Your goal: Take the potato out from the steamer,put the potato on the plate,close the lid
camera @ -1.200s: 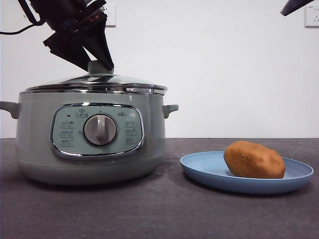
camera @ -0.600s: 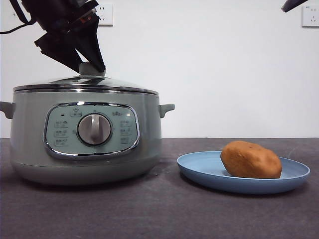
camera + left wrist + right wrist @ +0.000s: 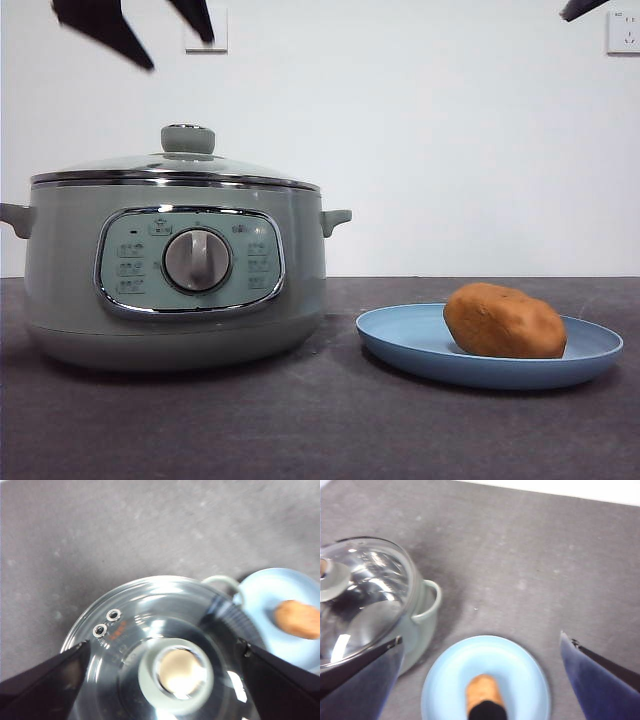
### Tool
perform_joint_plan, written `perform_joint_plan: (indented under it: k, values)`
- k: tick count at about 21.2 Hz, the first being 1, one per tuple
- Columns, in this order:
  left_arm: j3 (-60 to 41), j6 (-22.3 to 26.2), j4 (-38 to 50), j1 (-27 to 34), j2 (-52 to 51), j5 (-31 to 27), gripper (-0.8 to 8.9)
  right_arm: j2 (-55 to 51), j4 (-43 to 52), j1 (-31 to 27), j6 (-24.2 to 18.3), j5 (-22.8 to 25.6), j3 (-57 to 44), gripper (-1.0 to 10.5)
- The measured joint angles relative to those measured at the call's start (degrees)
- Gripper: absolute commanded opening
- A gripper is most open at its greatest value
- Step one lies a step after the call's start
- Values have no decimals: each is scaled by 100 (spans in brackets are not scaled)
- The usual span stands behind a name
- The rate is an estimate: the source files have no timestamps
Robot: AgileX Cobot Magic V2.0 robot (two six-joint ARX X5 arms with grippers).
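Left gripper raised (jaws apart)

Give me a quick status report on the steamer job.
Left claw open, above the lid, clear of its knob. Right claw open, above the plate. Lid on steamer, potato on plate. Nothing in the way.

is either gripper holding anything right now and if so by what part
Nothing is held. The left gripper hangs open above the lid's knob, clear of it; the right gripper is open above the plate.
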Motion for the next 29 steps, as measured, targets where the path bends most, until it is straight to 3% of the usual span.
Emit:
perform_joint_plan:
  k: [2, 6, 8, 10, 13, 15, 17, 18, 23, 29]
  values:
    - [728, 2, -608, 0, 0, 168, 485, 2, 33, 0, 4, -476, 61, 566]
    - [2267, 52, -2037, -7, -2, 1394, 466, 0, 118, 0, 24, -1853, 426, 566]
    - [2721, 205, -2146, -76, -35, 1749, 466, 0, 125, 0, 39, -2494, 555, 566]
    - [2841, 271, -2146, -221, -142, 1757, 465, -2, 114, 0, 42, -2837, 586, 565]
    - [2855, 306, -2146, -319, -153, 1764, 465, -2, 74, 0, 42, -2852, 586, 558]
    - [2852, 308, -2146, -330, -138, 1759, 398, 0, 70, 0, 42, -2850, 586, 404]
    - [2852, 326, -2146, -330, -129, 1751, 146, 0, 61, 0, 42, -2850, 586, 68]
    - [2852, 361, -2146, -332, -129, 1744, -13, 0, 57, 0, 37, -2850, 586, -34]
    - [2852, 654, -2146, -385, -129, 1716, -7, 0, 13, 0, -90, -2848, 586, -11]
    - [2852, 658, -2146, -391, -129, 1633, -4, 0, -170, 0, -114, -2846, 588, -11]
